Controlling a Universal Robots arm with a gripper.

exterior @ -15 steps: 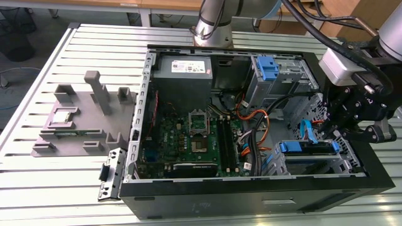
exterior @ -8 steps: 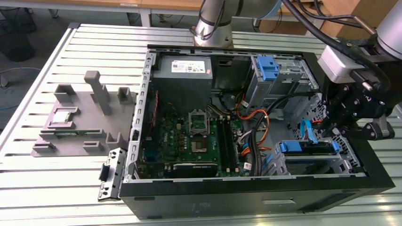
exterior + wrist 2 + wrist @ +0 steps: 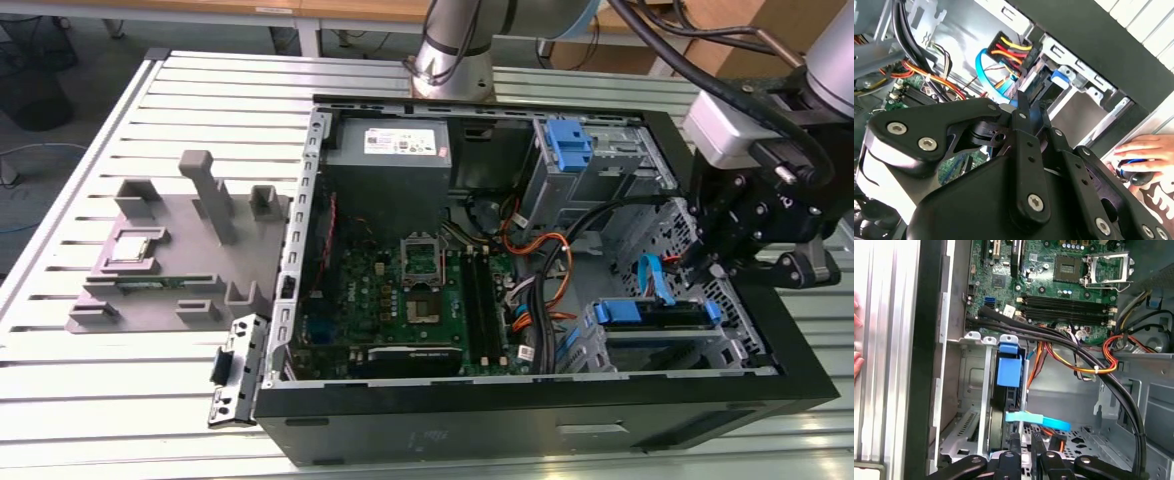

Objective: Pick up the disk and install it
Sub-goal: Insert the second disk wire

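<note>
1. The disk (image 3: 650,313) sits edge-up in the drive bay at the near right corner of the open computer case (image 3: 400,420), its blue rail (image 3: 1008,365) facing out.
2. The claw (image 3: 731,262) hangs just above it with fingers nearly together, holding nothing.
3. Black cables (image 3: 1094,365) and a light-blue ribbon (image 3: 1038,419) run beside the bay.
4. A grey fixture (image 3: 174,250) stands left of the case on the slatted metal tabletop (image 3: 80,390).
5. A hand (image 3: 1146,152) rests outside the case wall.
</note>
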